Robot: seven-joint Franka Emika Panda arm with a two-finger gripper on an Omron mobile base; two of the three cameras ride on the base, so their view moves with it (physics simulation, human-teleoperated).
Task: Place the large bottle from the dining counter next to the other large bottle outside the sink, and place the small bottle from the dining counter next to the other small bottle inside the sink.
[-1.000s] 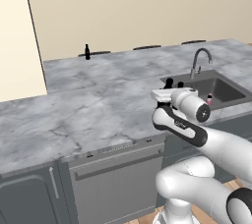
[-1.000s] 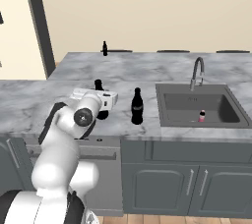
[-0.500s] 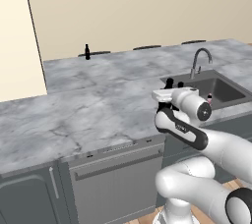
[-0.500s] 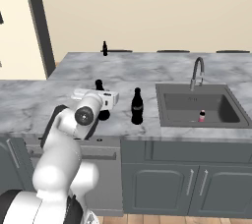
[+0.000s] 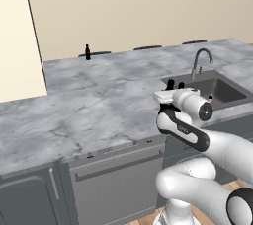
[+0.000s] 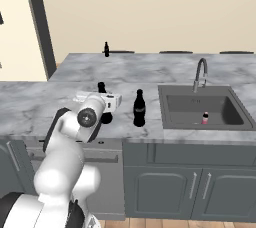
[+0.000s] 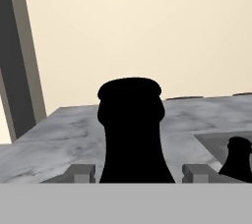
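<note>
**Gripper at a large black bottle above the counter beside the sink**

We find the gripper (image 7: pixel 133 174) level with the marble-veined counter (image 6: pixel 40 102), its two fingers (image 7: pixel 79 173) standing apart on either side of a large black bottle (image 7: pixel 132 134). In the hand view the bottle's neck and cap rise squarely between the fingertips. We cannot tell from these frames whether the pads are touching the bottle body or merely flanking it. In the right base view this same bottle (image 6: pixel 102 90) is seen as a black cap and shoulder behind the white hand, tilted, with its base just above the counter surface.

A second large black bottle (image 6: pixel 139 109) stands upright on the counter, just beside the left rim of the sink (image 6: pixel 200 124) and outside the basin. It is near the bottle between the fingers but not touching it. In the hand view its cap (image 7: pixel 238 158) appears at the lower right.

Inside the dark basin we note a small pink bottle (image 6: pixel 205 118) standing upright toward the front, below the gooseneck faucet (image 6: pixel 199 73). In the left base view it shows as a pink spot (image 5: pixel 211 98) at the near edge of the basin.

On the far stretch of counter, well apart from the sink, a small dark bottle (image 6: pixel 106 49) stands upright near the back edge; it is also visible in the left base view (image 5: pixel 87 52).
</note>
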